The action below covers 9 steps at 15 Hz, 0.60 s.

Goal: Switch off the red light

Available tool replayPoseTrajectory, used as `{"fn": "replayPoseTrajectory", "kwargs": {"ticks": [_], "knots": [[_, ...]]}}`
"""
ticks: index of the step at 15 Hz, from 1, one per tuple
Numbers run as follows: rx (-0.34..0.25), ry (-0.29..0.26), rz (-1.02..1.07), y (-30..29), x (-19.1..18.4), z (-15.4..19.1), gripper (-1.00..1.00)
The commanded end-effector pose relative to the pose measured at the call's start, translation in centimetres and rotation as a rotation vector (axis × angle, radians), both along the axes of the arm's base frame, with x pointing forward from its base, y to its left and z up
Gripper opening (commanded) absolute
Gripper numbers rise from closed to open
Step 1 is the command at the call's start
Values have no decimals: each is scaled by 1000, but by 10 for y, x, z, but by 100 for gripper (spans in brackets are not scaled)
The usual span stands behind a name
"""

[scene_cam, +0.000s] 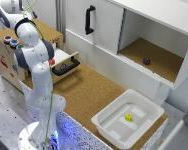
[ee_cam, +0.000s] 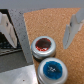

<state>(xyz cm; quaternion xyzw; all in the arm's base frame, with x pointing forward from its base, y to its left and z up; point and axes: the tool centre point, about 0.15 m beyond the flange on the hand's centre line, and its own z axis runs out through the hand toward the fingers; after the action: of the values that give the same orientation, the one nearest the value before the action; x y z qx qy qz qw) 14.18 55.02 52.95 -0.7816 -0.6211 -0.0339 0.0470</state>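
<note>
Wrist view shows the red button (ee_cam: 43, 46) and the blue button (ee_cam: 52, 70) side by side in round metal collars, the red one lying between the two fingers (ee_cam: 72, 29) of the gripper (ee_cam: 40, 27), which is spread wide and holds nothing. In the exterior view the buttons sit on top of a wooden box (scene_cam: 6, 60) at that view's left, with the arm (scene_cam: 36, 75) bent over them; the red button itself is too small there to place exactly. Whether the red lamp glows is hard to tell from these pictures. To do the press well, I judge the fingers should first be closed, since spread as they are they would straddle the cap and touch only the collar or the box. One closed tip should then be centred over the red cap, well off the blue one just beside it, and brought straight down. A slanted or off-centre push risks slipping onto the blue button. Press firmly but briefly, then lift clear.
</note>
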Motion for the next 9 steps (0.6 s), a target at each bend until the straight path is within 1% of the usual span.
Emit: {"fn": "replayPoseTrajectory", "kwargs": {"ticks": [1, 2, 3, 6, 9], "knots": [[-192, -102, -43, 57, 2, 12, -100], [-192, -118, -39, 59, 4, 10, -100], [-186, -119, -26, 63, 8, 7, -100], [-183, -109, 22, 73, 14, 1, -100], [-200, -91, 71, 81, 12, -6, -100]]}}
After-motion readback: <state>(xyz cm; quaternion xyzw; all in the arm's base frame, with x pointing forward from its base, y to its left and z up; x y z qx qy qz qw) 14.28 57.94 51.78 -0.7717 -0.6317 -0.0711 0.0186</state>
